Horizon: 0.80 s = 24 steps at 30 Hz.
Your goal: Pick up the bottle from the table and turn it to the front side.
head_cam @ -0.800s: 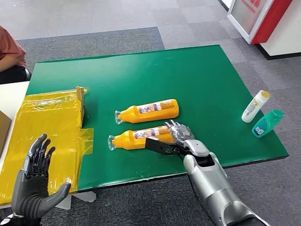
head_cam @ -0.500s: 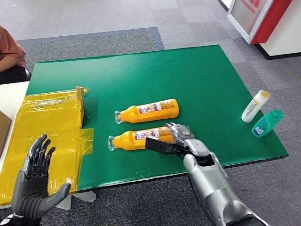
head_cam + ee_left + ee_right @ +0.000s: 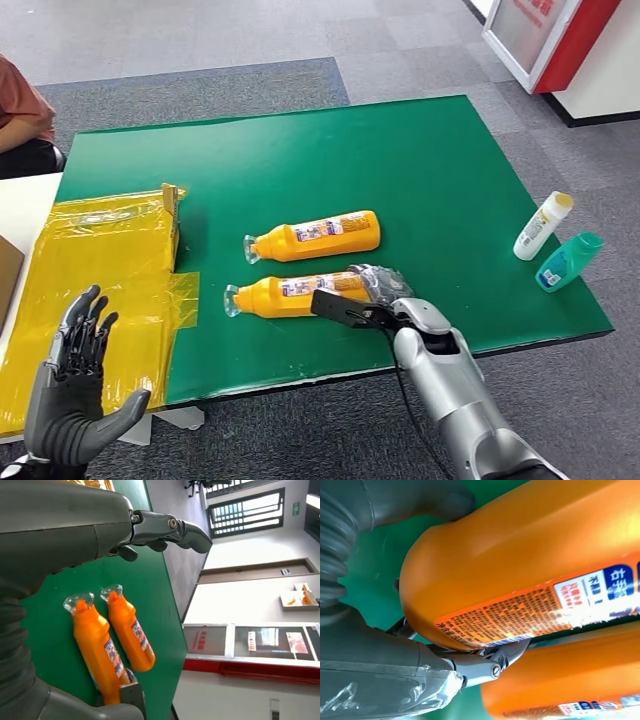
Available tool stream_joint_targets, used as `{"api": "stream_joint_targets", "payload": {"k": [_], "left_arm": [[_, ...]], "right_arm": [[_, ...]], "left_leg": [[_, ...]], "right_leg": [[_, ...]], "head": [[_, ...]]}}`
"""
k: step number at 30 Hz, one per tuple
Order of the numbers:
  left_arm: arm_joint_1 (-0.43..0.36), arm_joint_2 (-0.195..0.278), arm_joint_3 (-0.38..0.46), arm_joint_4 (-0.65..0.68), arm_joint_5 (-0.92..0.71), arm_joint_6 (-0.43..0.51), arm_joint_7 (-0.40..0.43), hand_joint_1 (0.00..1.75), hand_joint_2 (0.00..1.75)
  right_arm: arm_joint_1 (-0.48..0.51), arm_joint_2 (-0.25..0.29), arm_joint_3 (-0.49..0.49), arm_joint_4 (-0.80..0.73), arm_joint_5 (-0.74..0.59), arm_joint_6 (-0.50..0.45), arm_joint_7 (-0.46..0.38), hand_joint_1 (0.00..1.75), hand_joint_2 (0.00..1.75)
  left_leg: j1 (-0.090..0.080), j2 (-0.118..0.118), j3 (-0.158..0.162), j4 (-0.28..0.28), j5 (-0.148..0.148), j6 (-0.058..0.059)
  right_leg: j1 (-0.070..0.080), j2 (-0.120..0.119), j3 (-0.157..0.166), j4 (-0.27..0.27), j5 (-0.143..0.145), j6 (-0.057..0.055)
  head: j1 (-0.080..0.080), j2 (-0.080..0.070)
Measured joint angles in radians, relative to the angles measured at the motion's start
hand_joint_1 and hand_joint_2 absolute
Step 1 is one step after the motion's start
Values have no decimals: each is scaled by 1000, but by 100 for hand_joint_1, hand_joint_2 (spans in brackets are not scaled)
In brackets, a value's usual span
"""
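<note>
Head view shows my right hand (image 3: 381, 290) wrapped round the base end of the nearer orange bottle (image 3: 290, 292), which lies on its side on the green table (image 3: 423, 170) with its clear cap pointing toward my left. Right wrist view confirms the grasp: my thumb (image 3: 444, 497) sits on one side of the bottle's rounded bottom, a finger (image 3: 486, 662) hooks the other, and the small-print back label faces the camera. A second orange bottle (image 3: 315, 236) lies just beyond it, parallel and close.

My left hand (image 3: 75, 385) hangs released, fingers spread, holding nothing, off the table's near edge beside the yellow plastic sheet (image 3: 98, 280).

To do this well, I judge I should firm the grip before lifting, since I hold only the end and the neck will want to droop. I should lift straight up, clear of the neighbouring bottle, then roll my wrist until the front label faces out. The smooth plastic may slip during the roll, so I would turn slowly.
</note>
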State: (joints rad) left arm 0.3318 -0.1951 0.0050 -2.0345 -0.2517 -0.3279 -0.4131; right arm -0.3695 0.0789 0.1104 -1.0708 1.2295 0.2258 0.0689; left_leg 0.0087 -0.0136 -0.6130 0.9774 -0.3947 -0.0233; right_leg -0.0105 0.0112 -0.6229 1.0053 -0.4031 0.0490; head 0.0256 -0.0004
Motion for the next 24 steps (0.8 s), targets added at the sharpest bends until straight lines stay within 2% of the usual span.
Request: {"api": "stream_joint_targets", "payload": {"k": [4, 14, 16, 21, 24], "left_arm": [[-8, 16, -8, 20, 19, 5, -21, 0, 175], [-29, 77, -46, 95, 54, 23, -30, 0, 175], [-30, 84, -51, 104, 57, 27, -29, 0, 175], [-31, 87, -54, 108, 60, 28, -29, 0, 175], [-54, 81, -81, 138, 143, 18, 16, 0, 175]], "right_arm": [[32, -4, -46, -4, -243, 28, -89, 175, 175], [98, -75, -82, -91, -856, 111, -199, 175, 175], [106, -86, -82, -104, -915, 113, -207, 175, 175], [110, -91, -82, -112, -942, 109, -209, 175, 175], [118, -97, -79, -182, -1056, 59, -195, 175, 175]], "left_leg": [[0, 0, 0, 0, 0, 0], [0, 0, 0, 0, 0, 0], [0, 0, 0, 0, 0, 0], [0, 0, 0, 0, 0, 0], [0, 0, 0, 0, 0, 0]], "right_leg": [[0, 0, 0, 0, 0, 0], [0, 0, 0, 0, 0, 0], [0, 0, 0, 0, 0, 0], [0, 0, 0, 0, 0, 0], [0, 0, 0, 0, 0, 0]], "head": [[0, 0], [0, 0], [0, 0], [0, 0], [0, 0]]}}
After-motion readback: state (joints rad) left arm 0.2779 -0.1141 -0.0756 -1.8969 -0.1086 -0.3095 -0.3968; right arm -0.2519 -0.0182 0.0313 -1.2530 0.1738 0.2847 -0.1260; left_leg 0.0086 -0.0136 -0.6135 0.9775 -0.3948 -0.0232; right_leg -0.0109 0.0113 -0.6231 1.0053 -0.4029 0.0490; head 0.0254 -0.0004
